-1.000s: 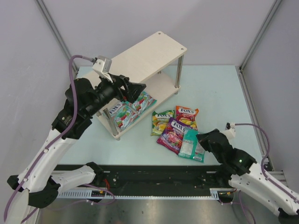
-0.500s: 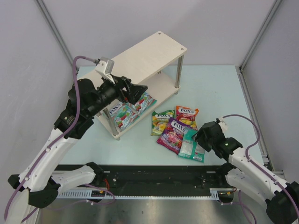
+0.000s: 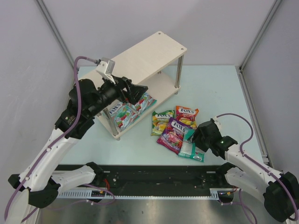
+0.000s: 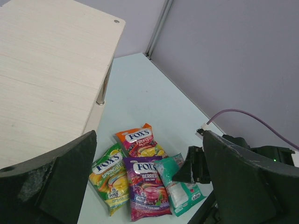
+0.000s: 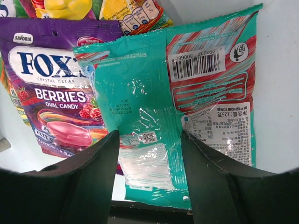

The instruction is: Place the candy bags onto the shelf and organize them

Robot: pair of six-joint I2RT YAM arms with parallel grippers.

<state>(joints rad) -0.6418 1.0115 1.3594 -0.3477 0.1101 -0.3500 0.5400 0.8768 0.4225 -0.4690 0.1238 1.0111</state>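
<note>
- Grey walls (image 3: 224,28) close in the table (image 3: 219,88) at the back and on both sides, and a black rail (image 3: 159,184) runs along the near edge.
- The widest bare stretch of the pale blue-green tabletop is at the far right, behind the loose bags.
- The shelf (image 3: 145,60) stands on the diagonal at the far left, with only a narrow strip of bare table between its near corner and the loose bags.
- The shelved bags (image 3: 125,113) lie flat on its lower board, at the near end.
- The left gripper (image 3: 138,92) hovers high above the shelf, its fingers spread wide with nothing between.
- At mid-table the green-yellow bag (image 3: 160,122) and the red-orange bag (image 3: 186,115) lie side by side. The purple bag (image 3: 171,134) overlaps their near ends.
- One teal bag lies back up at the purple one's right, its left edge overlapping the purple bag.
- The right gripper (image 5: 149,154) hangs over that teal bag, its fingers parted to either side. I cannot tell whether they touch it.
</note>
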